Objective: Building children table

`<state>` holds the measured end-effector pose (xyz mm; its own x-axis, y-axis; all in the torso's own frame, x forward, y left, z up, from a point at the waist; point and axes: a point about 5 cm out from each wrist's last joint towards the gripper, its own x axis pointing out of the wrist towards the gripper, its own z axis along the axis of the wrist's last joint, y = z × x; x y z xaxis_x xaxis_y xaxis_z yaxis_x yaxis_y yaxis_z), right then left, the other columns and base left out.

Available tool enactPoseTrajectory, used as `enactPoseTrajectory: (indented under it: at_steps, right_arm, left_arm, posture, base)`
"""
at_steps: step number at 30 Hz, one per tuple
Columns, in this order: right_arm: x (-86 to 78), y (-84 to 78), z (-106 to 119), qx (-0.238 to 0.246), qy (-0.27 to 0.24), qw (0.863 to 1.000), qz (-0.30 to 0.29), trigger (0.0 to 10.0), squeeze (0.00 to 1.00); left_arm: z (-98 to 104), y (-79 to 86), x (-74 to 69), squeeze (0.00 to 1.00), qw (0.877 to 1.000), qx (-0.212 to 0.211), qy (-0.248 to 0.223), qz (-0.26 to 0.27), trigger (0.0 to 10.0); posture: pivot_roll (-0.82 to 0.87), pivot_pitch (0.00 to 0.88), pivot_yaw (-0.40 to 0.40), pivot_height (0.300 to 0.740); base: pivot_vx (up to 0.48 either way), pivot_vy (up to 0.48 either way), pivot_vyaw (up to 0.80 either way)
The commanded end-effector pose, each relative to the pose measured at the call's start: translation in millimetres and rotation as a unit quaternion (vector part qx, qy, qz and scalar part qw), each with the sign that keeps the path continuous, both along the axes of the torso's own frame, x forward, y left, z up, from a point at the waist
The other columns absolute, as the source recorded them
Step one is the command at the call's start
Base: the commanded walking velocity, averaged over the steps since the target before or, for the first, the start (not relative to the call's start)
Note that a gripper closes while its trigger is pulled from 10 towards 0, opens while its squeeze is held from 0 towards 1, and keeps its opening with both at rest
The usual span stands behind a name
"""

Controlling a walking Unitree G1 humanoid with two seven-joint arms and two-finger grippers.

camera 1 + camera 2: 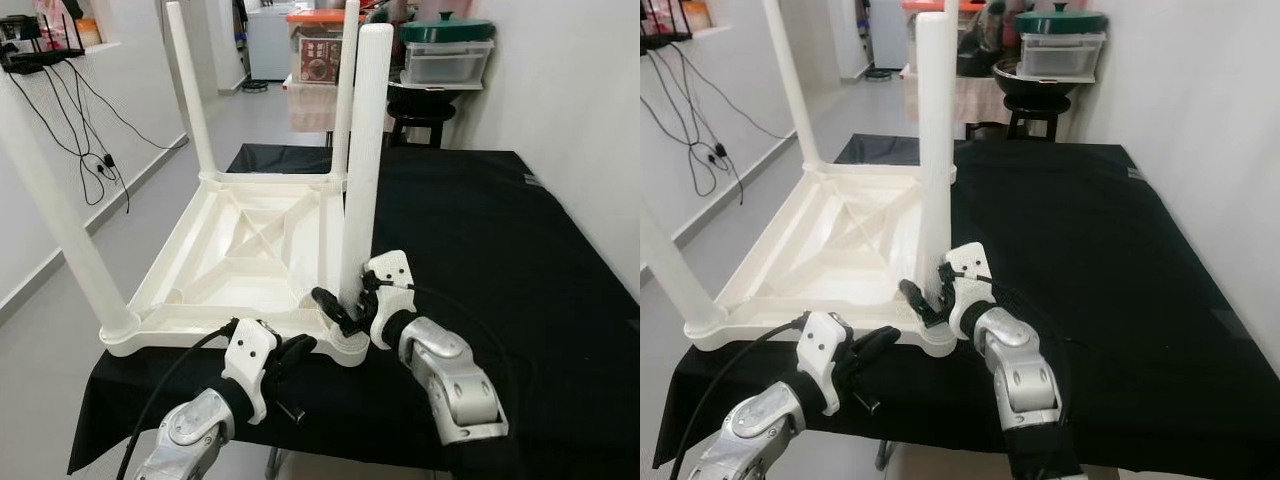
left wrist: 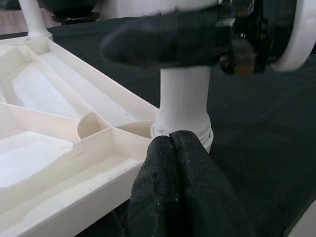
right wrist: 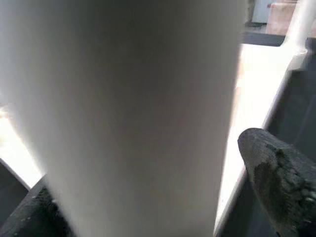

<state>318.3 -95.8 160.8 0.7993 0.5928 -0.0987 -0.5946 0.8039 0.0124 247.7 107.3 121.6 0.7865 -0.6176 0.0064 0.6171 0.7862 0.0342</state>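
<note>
Right gripper [image 1: 350, 312] is open around smooth white cylindrical table leg [image 1: 362, 160].

Tabletop [image 1: 240, 250]: white, upside down on my black desk [image 1: 500, 260].
Near leg [image 1: 362, 160]: upright, my right tool [image 1: 345, 305] around its base.
Left tool [image 1: 292, 358]: fingers together at tabletop's edge.

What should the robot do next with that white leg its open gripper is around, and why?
Probably keep twisting or pressing the near leg down into its corner socket. The right end effector is open around it low down, just above the upside-down tabletop, while the left end effector, fingers together, rests at the table's near edge. The other three legs already stand upright, so seating this one looks like the last step.
</note>
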Motion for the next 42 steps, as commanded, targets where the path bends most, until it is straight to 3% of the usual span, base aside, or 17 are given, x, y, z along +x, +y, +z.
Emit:
enactPoseTrajectory:
  at_steps: [1, 2, 3, 7, 11, 12, 13, 14, 17, 29, 32, 33, 34, 35, 36, 37, 42]
  right_arm:
    - [-1.7, 5.8, 17.9, 0.005, -0.038, 0.992, 0.121, 10.0, 0.31]
    - [-1.7, 5.8, 17.9, 0.005, -0.038, 0.992, 0.121, 10.0, 0.31]
    - [-4.0, 1.6, 25.0, -0.005, -0.053, 0.975, 0.216, 10.0, 0.0]
    - [-10.8, -8.5, 29.9, -0.016, -0.042, 0.924, 0.38, 10.0, 0.0]
    - [-0.8, -9.8, 21.9, -0.017, -0.015, 0.92, 0.391, 10.0, 0.0]
    - [4.5, -10.4, 16.0, -0.014, 0.0, 0.921, 0.389, 8.5, 0.0]
    - [5.6, -10.9, 14.4, -0.012, 0.005, 0.921, 0.39, 8.5, 0.0]
    - [10.0, -12.1, 11.0, -0.01, 0.013, 0.925, 0.38, 0.7, 0.0]
    - [11.9, -13.2, 9.7, -0.01, 0.016, 0.927, 0.375, 0.0, 0.0]
    - [16.5, -28.2, 7.1, -0.015, 0.002, 0.932, 0.362, 0.0, 0.0]
    - [8.4, -33.9, 4.8, -0.01, -0.015, 0.946, 0.323, 0.0, 0.0]
    - [0.1, -30.1, -0.4, -0.004, -0.022, 0.97, 0.241, 0.0, 0.0]
    - [0.1, -30.1, -0.4, -0.004, -0.022, 0.97, 0.241, 0.0, 0.0]
    - [3.3, -22.0, -4.9, -0.006, -0.028, 0.994, 0.107, 0.0, 0.0]
    - [5.4, -21.2, -8.5, 0.015, -0.013, 0.996, -0.082, 0.0, 0.0]
    - [-13.9, -6.1, -20.7, 0.001, 0.011, 0.993, -0.12, 0.0, 0.0]
    - [-30.0, 6.5, -23.7, -0.018, 0.01, 0.995, -0.102, 0.0, 0.0]
  left_arm:
    - [-3.1, 0.5, 0.6, 0.0, 1.0, 0.005, 0.005, 0.003, 10.0]
    - [-3.1, 0.5, 0.6, 0.0, 1.0, 0.005, 0.005, 0.003, 10.0]
    - [-3.4, 0.3, 0.5, 0.0, 1.0, 0.005, 0.005, 0.003, 10.0]
    - [-3.9, -0.3, 0.2, 0.0, 1.0, 0.005, 0.005, 0.004, 10.0]
    - [-4.8, -0.6, -0.4, 0.0, 1.0, 0.006, 0.005, 0.005, 10.0]
    - [-4.9, -0.9, -0.6, 0.0, 1.0, 0.006, 0.006, 0.005, 10.0]
    - [-4.9, -1.0, -0.7, 0.0, 1.0, 0.006, 0.006, 0.005, 10.0]
    - [-5.1, -1.3, -1.0, 0.0, 1.0, 0.006, 0.006, 0.004, 10.0]
    - [-5.2, -1.5, -1.3, 0.0, 1.0, 0.006, 0.006, 0.004, 10.0]
    - [-4.4, -2.5, -2.8, 0.0, 1.0, 0.004, 0.005, 0.004, 10.0]
    - [-3.1, -2.0, -3.7, 0.0, 1.0, 0.002, 0.004, 0.007, 10.0]
    - [-2.2, -0.6, -4.9, 0.0, 1.0, 0.001, 0.003, 0.009, 10.0]
    - [-2.2, -0.6, -4.9, 0.0, 1.0, 0.001, 0.003, 0.009, 10.0]
    - [-2.0, 0.4, -5.4, 0.0, 1.0, 0.001, 0.003, 0.009, 10.0]
    - [-1.5, 1.6, -5.7, 0.0, 1.0, 0.001, 0.003, 0.009, 10.0]
    - [-0.9, 2.6, -5.9, 0.0, 1.0, 0.002, 0.003, 0.008, 10.0]
    - [-1.2, 3.7, -5.5, 0.0, 1.0, 0.004, 0.004, 0.007, 10.0]
  posture:
    - [-0.02, 0.0, -0.036, 0.74]
    - [-0.02, 0.0, -0.036, 0.74]
    - [-0.02, 0.0, -0.036, 0.74]
    - [-0.01, 0.0, -0.039, 0.74]
    - [0.0, 0.0, -0.039, 0.74]
    - [0.0, 0.0, -0.039, 0.74]
    - [0.0, 0.0, -0.039, 0.74]
    - [0.01, 0.0, -0.042, 0.74]
    - [0.01, 0.0, -0.043, 0.74]
    - [0.0, 0.0, -0.046, 0.74]
    - [-0.01, 0.0, -0.046, 0.74]
    - [-0.02, 0.0, -0.05, 0.74]
    - [-0.02, 0.0, -0.05, 0.74]
    - [-0.02, 0.0, -0.051, 0.74]
    - [-0.02, 0.0, -0.048, 0.74]
    - [-0.02, 0.0, -0.041, 0.74]
    - [-0.05, 0.0, -0.016, 0.74]
  base:
    - [0.0, 0.0, 0.0]
    - [0.0, 0.0, 0.0]
    - [0.0, 0.0, 0.0]
    - [0.0, 0.0, 0.0]
    - [0.0, 0.0, 0.0]
    - [0.0, 0.0, 0.0]
    - [0.0, 0.0, 0.0]
    - [0.0, 0.0, 0.0]
    - [0.0, 0.0, 0.0]
    - [0.0, 0.0, 0.0]
    - [0.0, 0.0, 0.0]
    - [0.0, 0.0, 0.0]
    - [0.0, 0.0, 0.0]
    - [0.0, 0.0, 0.0]
    - [0.0, 0.0, 0.0]
    - [0.0, 0.0, 0.0]
    - [0.0, 0.0, 0.0]
